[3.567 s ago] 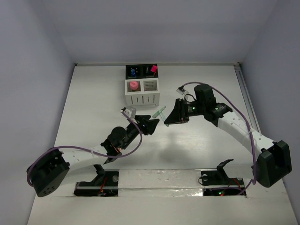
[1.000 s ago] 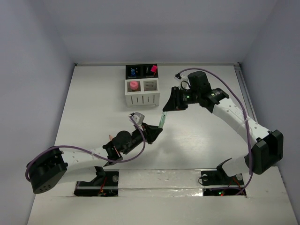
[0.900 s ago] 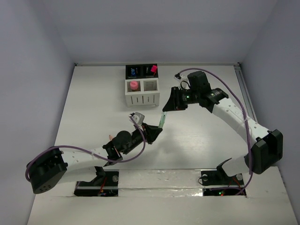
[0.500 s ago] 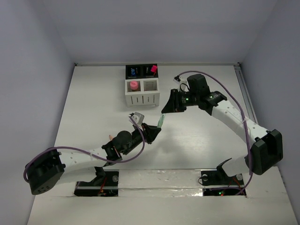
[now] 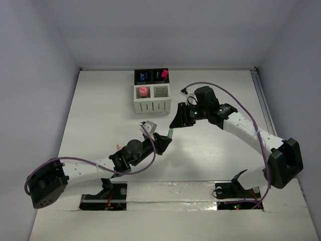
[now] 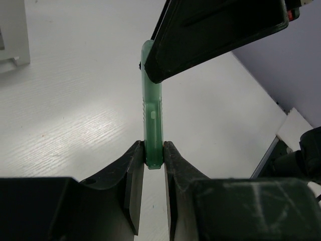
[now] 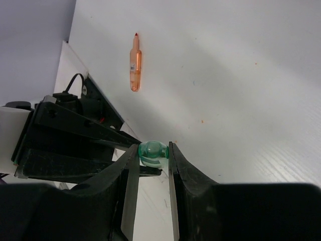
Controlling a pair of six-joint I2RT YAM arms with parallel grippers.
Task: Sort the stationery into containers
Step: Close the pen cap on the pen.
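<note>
A translucent green pen (image 5: 170, 133) hangs above the table, held at both ends. My left gripper (image 5: 164, 140) is shut on its lower end (image 6: 153, 156). The right gripper (image 5: 175, 122) is shut on its rounded upper end (image 7: 152, 152). In the left wrist view the pen (image 6: 152, 108) stands upright, with a right finger (image 6: 215, 30) covering its top. The containers (image 5: 152, 103) stand at the back: a pink item (image 5: 143, 92) in the left white cup, a blue one (image 5: 143, 77) and a pink cap (image 5: 163, 75) in the black cups. An orange pen (image 7: 134, 65) lies flat on the table.
The orange pen (image 5: 119, 146) shows only as a tip beside my left forearm in the top view. The right arm's purple cable (image 5: 225, 93) loops over the table's right half. Grey walls close the table at the left, back and right.
The right gripper has moved slightly left and toward the back, carrying the pen's top with it. The left gripper has moved sideways and down. It has now closed on the pen; the right one stays closed on it.
</note>
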